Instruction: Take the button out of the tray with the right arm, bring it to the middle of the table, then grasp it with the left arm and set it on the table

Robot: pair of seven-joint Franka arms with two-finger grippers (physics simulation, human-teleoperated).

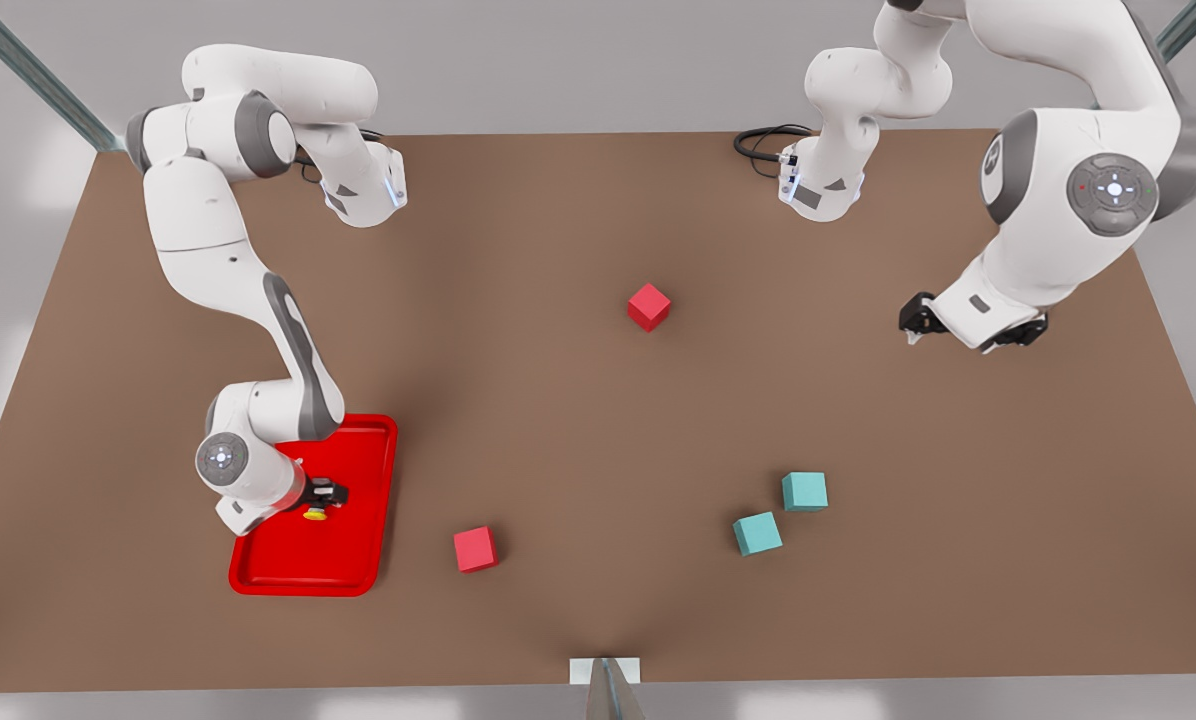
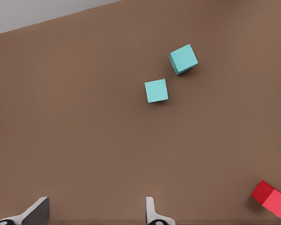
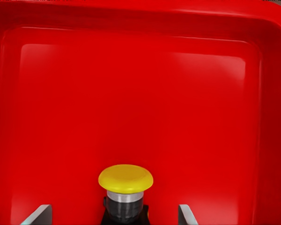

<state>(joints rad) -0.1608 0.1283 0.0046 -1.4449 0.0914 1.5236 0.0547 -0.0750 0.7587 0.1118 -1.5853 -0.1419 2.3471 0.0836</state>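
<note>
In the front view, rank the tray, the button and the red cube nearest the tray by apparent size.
1. tray, by far the largest.
2. red cube.
3. button, smallest, partly hidden under the right gripper, whose jaws stand open around it.

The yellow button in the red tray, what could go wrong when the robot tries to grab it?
1. The button is tiny and sits between the right gripper's open fingers, not yet squeezed. Its round cap could slip or tip if the fingers close off-centre.
2. The tray has a raised rim. Lifting too low might catch the button on it.
3. The left gripper waits far off over the table, and a red cube lies near the middle, so the handover could bump it.
</note>
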